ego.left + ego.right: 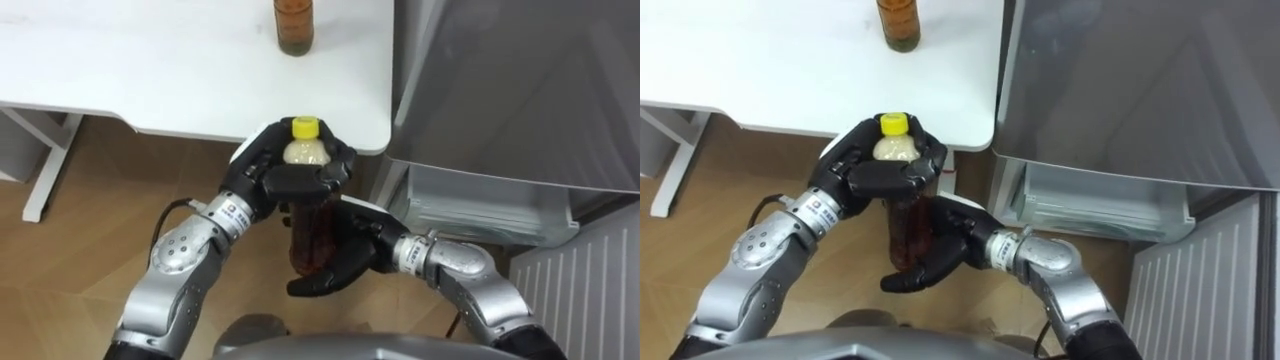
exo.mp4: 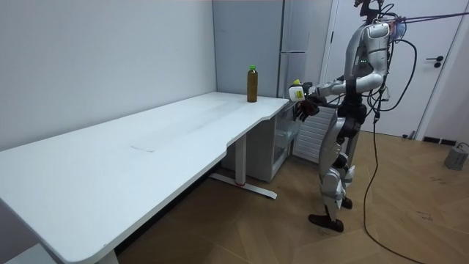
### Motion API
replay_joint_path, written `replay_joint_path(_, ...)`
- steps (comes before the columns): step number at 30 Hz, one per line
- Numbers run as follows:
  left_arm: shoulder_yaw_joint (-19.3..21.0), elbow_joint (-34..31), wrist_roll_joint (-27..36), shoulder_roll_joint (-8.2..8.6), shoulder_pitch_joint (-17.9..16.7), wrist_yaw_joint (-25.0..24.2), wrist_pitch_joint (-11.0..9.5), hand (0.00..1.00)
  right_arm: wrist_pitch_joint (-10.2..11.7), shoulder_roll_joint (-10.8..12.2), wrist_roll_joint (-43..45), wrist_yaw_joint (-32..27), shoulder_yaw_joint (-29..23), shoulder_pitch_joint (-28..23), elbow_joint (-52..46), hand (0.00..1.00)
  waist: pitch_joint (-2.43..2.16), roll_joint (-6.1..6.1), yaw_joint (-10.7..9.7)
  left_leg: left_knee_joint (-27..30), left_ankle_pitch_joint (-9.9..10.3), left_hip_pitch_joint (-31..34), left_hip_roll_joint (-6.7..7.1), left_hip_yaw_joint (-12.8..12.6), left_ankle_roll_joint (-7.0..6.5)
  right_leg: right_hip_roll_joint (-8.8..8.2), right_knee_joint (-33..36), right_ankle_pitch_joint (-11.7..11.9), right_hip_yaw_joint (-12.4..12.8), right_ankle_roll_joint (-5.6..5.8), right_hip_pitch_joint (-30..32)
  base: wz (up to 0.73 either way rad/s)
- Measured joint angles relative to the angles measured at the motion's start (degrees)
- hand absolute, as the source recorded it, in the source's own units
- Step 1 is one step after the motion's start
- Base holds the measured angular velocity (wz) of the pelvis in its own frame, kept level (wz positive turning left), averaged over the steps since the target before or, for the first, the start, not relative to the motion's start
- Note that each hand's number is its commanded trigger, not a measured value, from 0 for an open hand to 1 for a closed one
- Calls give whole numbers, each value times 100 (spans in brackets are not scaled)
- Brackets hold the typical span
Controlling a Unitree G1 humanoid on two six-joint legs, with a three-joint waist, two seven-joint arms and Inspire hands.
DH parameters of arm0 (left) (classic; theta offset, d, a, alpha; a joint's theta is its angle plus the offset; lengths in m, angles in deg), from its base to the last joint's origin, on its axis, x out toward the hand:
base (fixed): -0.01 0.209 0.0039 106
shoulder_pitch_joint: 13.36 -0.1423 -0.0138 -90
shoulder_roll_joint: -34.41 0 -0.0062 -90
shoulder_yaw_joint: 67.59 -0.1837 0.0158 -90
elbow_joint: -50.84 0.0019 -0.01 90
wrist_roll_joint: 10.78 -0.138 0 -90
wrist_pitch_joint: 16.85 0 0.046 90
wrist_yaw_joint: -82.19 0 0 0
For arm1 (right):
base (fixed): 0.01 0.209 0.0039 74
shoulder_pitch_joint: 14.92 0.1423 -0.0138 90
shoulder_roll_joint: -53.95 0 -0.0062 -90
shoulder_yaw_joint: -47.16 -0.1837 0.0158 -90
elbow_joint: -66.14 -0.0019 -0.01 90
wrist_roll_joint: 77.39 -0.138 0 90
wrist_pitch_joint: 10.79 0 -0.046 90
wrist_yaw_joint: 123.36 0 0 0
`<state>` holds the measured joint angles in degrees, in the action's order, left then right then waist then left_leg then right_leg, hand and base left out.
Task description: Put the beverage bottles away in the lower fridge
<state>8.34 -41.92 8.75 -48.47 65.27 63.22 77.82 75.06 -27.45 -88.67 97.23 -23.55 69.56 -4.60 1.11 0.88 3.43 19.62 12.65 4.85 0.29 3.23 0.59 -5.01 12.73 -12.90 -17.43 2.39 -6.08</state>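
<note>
I hold a drink bottle (image 1: 305, 238) with a yellow cap and brown liquid upright in front of me, just off the white table's corner. My left hand (image 1: 292, 180) is shut round its neck and shoulder from the left. Low on the bottle, my right hand (image 1: 350, 255) rests against the body, its relaxed fingers reaching under the base. A second brown bottle (image 1: 294, 25) stands on the table (image 1: 150, 70) near its far right edge; it has a green cap in the room view (image 2: 252, 83). The lower fridge compartment (image 1: 480, 200) is open at my right.
The grey fridge (image 2: 293, 44) stands right beside the table's end. Its opened lower door (image 1: 590, 290) with ribbed white lining sticks out at my lower right. Under the table are a white leg (image 1: 45, 170) and wood floor.
</note>
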Motion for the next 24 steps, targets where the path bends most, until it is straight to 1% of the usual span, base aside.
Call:
replay_joint_path(1, -14, 0, 0, -3, 0, 0, 0, 100, -1, 1, -34, 1, -7, 0, 0, 0, 0, 0, 0, 0, 0, -4, 1, 0, 0, -1, 3, 0, 0, 0, -3, 0)
replay_joint_path(2, -46, 1, -3, -4, 0, 0, 0, 100, 0, 0, -114, 5, -16, 0, 0, 26, 0, 1, -1, -1, 0, -13, 2, 0, -1, -3, 4, 0, 2, 0, -12, 0)
replay_joint_path(3, -77, 1, -2, -16, -1, -5, 0, 100, 0, -1, -252, 5, -21, 0, 4, 62, 0, 1, 2, -1, 0, -21, 3, 0, -1, -4, 4, 0, 1, 0, -17, 0)
replay_joint_path(4, -91, 1, -2, -23, -3, -7, 0, 100, 0, 1, -302, 4, -21, 0, 4, 100, 0, 1, 0, -1, 0, -26, 2, 0, -1, -4, 3, 0, 1, 0, -21, 0)
replay_joint_path(8, -194, 1, -1, -88, -2, -23, -1, 100, 0, -15, -663, -33, 8, -5, 15, 100, 2, -2, -2, -2, 0, -35, 1, 1, -1, -3, 2, 0, -8, 0, -37, 0)
replay_joint_path(11, -257, 0, -1, -111, -2, -30, -1, 100, 0, -25, -727, -106, 60, -5, 19, 100, 2, -5, -4, 4, 0, 2, 2, 8, -1, -4, 0, 0, -24, 0, -27, 0)
replay_joint_path(19, -349, 1, 11, -105, -4, -107, 2, 100, 25, -125, -725, -119, 130, -5, 18, 100, -9, -20, -15, 8, -1, -10, 4, 11, -2, -4, -1, 0, -24, 0, -41, 0)
replay_joint_path(21, -333, 2, 124, -103, -4, -100, 6, 100, 67, -146, -790, -72, 156, -7, 17, 100, -12, -25, -23, 7, -1, -14, 3, 11, -2, -2, 0, 0, -25, 0, -47, 0)
replay_joint_path(24, -331, 2, 172, -93, -4, -91, 6, 100, 65, -151, -862, -103, 183, -9, 18, 100, -23, -42, -21, 6, -1, -16, 4, 11, -2, -3, 0, 0, -26, 0, -51, 0)
